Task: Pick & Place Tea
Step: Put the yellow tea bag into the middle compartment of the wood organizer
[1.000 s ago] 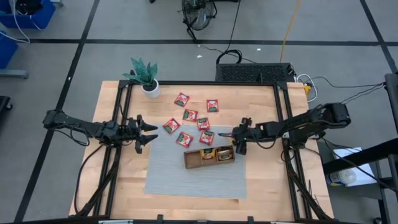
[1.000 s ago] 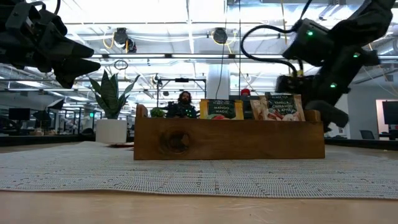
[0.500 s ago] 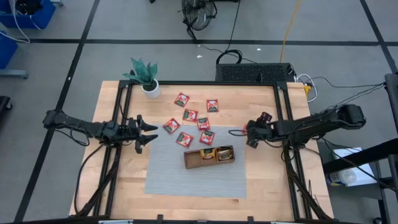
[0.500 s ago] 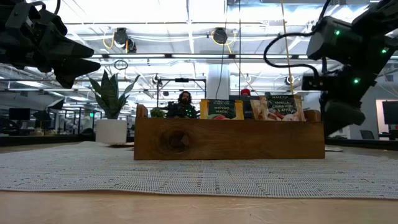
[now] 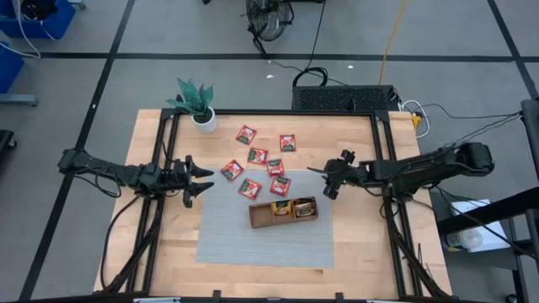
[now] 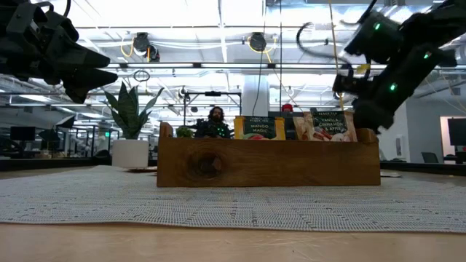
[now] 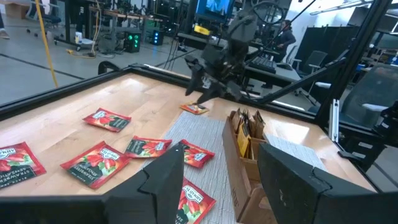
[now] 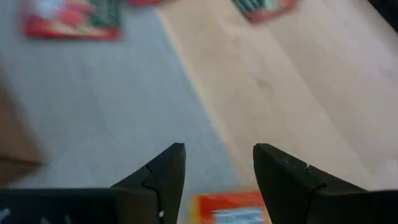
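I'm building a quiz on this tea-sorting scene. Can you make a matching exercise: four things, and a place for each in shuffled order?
Things:
1. potted plant
2. wooden tray
3. orange sachet
4. left hand

Places:
A. on the grey mat
B. far left corner of the table
C. under the right hand
D. above the mat's left edge

Pairs: 1-B, 2-A, 3-C, 4-D

Left hand open; right hand open.
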